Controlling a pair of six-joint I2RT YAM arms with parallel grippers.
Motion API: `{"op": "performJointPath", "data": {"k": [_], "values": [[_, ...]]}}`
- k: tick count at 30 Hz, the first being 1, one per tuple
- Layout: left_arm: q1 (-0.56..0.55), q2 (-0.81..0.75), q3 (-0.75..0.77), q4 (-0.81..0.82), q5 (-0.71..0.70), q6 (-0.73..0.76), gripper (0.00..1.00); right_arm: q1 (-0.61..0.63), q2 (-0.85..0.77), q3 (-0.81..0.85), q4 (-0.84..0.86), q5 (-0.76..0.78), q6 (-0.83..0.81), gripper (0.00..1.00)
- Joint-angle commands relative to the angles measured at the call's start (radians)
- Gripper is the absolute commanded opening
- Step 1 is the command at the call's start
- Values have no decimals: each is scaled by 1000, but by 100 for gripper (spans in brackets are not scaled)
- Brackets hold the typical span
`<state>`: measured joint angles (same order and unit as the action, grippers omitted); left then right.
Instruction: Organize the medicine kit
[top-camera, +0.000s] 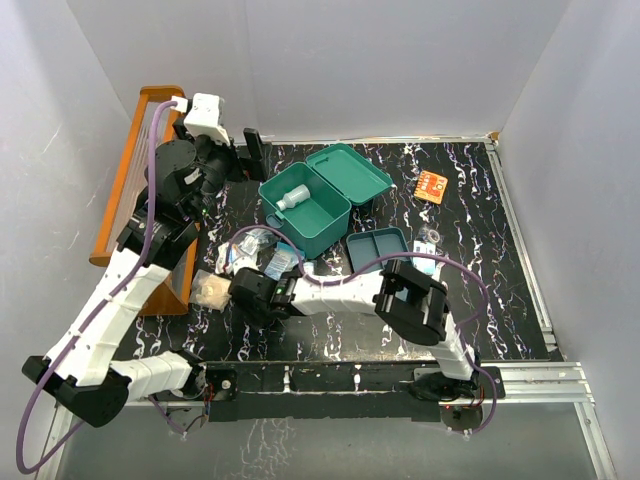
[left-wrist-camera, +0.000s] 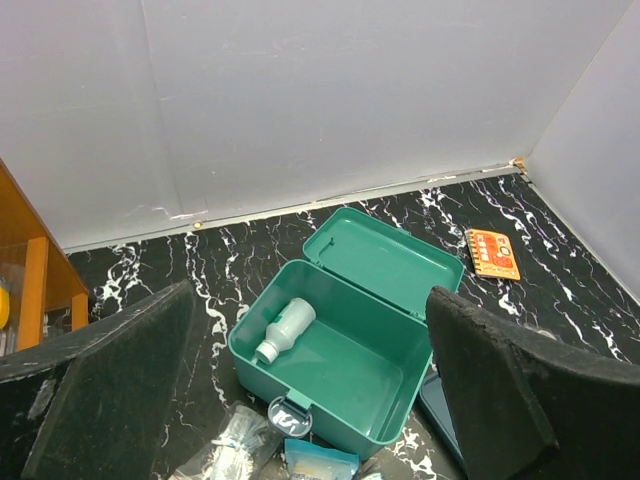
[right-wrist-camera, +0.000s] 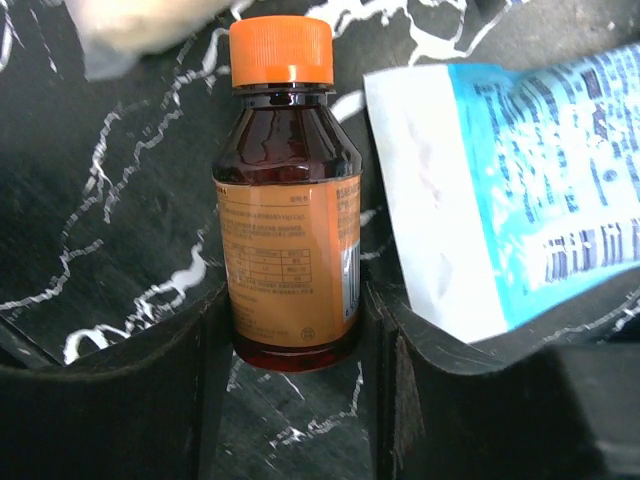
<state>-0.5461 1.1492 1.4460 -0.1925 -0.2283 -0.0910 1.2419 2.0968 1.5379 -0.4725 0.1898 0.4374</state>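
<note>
The teal-green rectangular plastic medicine box stands near the middle of the black, white-veined surface, its hinged lid thrown back. A small white plastic bottle lies on its side inside. The matching teal three-compartment tray lies out of the box, just beside its right corner. The left pincer hangs above the box, spread wide and holding nothing. The right pincer is low on the surface in front of the box, its fingers pressed against both sides of an amber bottle with an orange cap, beside a blue-and-white sachet.
</note>
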Motion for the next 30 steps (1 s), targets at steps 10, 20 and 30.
{"op": "performJointPath", "data": {"k": [10,20,30], "values": [[3,0,32,-54,-39,26,99,-198,-393,-329,242,-370,-228,34],[3,-32,-149,-51,206,402,99,-362,-619,-465,268,-628,-163,33],[3,-98,-300,-47,286,596,99,-510,-736,-537,244,-755,-83,33]]}}
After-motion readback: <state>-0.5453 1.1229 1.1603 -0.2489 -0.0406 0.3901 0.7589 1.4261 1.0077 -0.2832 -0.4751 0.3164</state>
